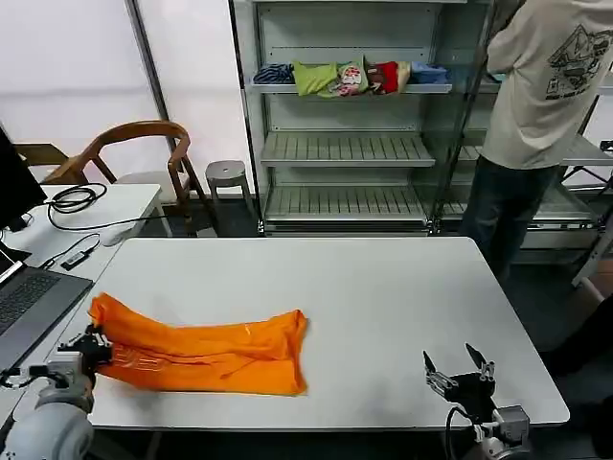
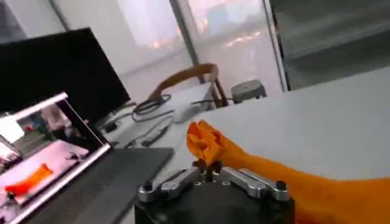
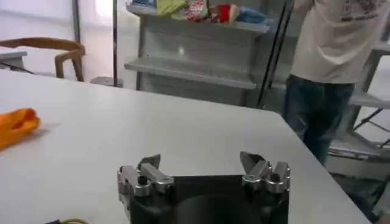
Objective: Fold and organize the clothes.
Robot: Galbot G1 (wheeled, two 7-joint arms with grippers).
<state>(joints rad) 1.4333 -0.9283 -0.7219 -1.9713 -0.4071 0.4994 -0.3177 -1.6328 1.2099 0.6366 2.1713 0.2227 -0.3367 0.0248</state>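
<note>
The clothes are one bright orange T-shirt [image 1: 206,350], lying bunched into a long band across the front left of the white table [image 1: 383,307]. My left gripper [image 1: 96,343] is at the shirt's left end, shut on a pinch of the orange cloth [image 2: 210,146]. The cloth rises into a small peak just past the fingertips in the left wrist view. My right gripper [image 1: 460,369] hovers near the table's front right edge, open with nothing between its fingers [image 3: 149,163]. The shirt's far end [image 3: 17,125] shows in the right wrist view.
A laptop [image 1: 24,302] and cables [image 1: 72,199] sit on a side desk at left. A wooden chair [image 1: 134,158] and stool [image 1: 227,174] stand behind. A metal shelf [image 1: 345,125] holds several folded garments [image 1: 350,77]. A person [image 1: 536,115] stands at back right.
</note>
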